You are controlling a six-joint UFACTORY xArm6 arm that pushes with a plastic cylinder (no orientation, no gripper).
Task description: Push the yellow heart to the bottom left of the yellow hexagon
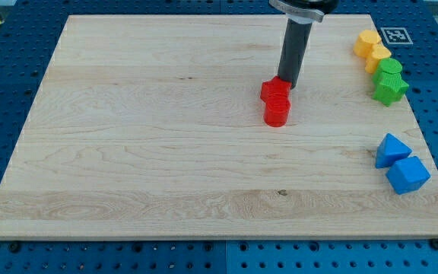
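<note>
Two yellow blocks touch each other at the board's top right. The upper one (367, 42) looks like the yellow hexagon. The lower one (379, 58), at its bottom right, looks like the yellow heart, though its shape is hard to make out. My tip (288, 85) is near the board's middle, far to the left of both yellow blocks. It rests against the upper right side of a red block (274, 90), and a second red block (277, 113) sits just below that one.
Two green blocks (390, 68) (390, 89) sit right below the yellow pair, the upper one touching the lower yellow block. Two blue blocks (391, 150) (407, 175) lie at the lower right. The board's right edge (424, 122) is close to them.
</note>
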